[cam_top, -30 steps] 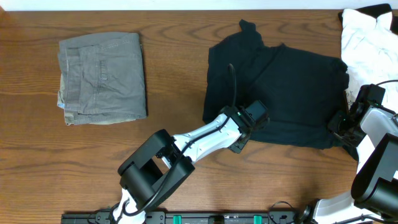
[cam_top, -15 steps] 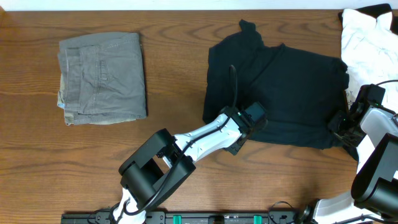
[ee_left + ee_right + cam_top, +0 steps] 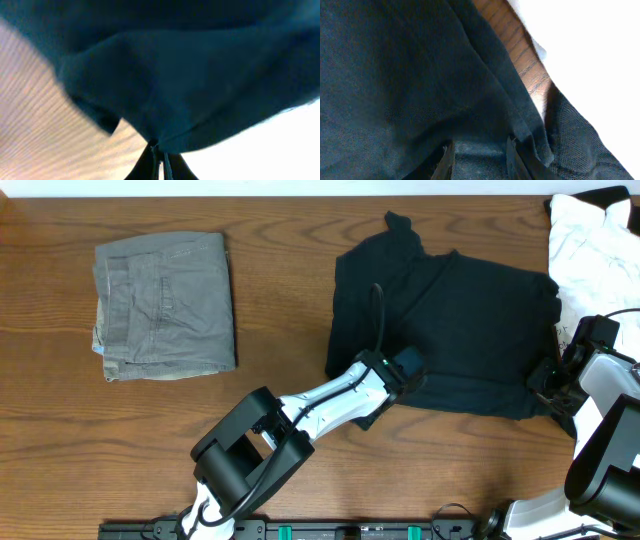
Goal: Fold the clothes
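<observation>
Black cotton, a short-sleeved T-shirt point(image 3: 445, 330), is lying crumpled on the right half of the wooden surface point(image 3: 280, 290). The left gripper point(image 3: 408, 372) is pinching its near hem, jaws closed tight on the fabric. The right gripper point(image 3: 553, 380) is sitting at the shirt's right edge, jaws partly open on the cloth. Grey-green trousers point(image 3: 165, 305) are lying folded far left; a white garment point(image 3: 590, 250) is bunching beside the shirt.

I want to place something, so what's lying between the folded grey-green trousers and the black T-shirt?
Nothing: in the overhead view, only bare wooden table separates the trousers from the black T-shirt.
</observation>
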### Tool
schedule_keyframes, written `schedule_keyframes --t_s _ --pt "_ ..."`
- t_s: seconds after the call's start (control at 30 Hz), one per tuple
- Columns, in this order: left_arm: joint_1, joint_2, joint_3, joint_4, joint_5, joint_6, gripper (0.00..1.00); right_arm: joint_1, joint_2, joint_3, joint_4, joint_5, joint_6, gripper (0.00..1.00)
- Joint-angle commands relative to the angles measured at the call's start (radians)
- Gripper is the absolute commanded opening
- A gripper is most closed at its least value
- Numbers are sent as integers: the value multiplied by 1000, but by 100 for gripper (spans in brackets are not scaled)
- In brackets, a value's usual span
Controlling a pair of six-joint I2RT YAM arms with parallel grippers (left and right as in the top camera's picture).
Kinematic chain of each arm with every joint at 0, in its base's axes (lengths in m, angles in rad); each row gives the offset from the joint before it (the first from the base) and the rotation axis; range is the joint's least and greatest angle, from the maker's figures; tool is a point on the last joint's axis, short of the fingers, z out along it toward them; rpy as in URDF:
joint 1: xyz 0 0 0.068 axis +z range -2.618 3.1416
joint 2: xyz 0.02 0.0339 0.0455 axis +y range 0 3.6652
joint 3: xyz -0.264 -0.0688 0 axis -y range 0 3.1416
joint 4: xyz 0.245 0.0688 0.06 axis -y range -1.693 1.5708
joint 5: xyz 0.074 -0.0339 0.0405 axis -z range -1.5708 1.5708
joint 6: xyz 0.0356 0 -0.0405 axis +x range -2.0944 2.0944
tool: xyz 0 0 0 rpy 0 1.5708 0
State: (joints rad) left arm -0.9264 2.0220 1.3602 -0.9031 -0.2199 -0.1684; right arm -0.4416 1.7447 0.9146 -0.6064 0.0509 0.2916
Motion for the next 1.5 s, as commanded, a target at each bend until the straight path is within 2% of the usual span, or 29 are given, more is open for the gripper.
schedule_keyframes --t_s 0.0,0.1,0.3,0.7,0.9,1.2,1.23,1.27,1.3,1.4,1.47 --pt "2 -5 27 -78 -130 18 6 11 101 -69 5 -130 -13 33" --pt "2 -10 27 -159 -190 18 6 11 101 -69 5 -130 -13 33" --pt "3 -10 24 -264 -193 -40 6 11 101 -69 4 -130 -19 32" --pt "8 -10 -68 -262 -185 -142 6 11 101 -68 -11 -100 -19 31" --pt "8 -10 -144 -259 -181 -210 6 11 101 -30 -91 -47 -19 29" --pt "8 -10 -171 -244 -76 -212 7 11 101 -7 -138 -48 -19 32" --pt "8 -10 -171 -244 -76 -212 13 11 101 1 -153 -53 -19 32" --pt "8 -10 -171 -245 -76 -211 27 11 101 15 -177 -55 -19 36" --pt "8 -10 -171 -245 -76 -211 34 11 101 32 -198 -55 -19 38" --pt "8 -10 -160 -256 -77 -201 43 11 100 98 -273 -56 -19 47" --pt "8 -10 -134 -285 -80 -192 45 18 100 135 -315 -60 -18 51"
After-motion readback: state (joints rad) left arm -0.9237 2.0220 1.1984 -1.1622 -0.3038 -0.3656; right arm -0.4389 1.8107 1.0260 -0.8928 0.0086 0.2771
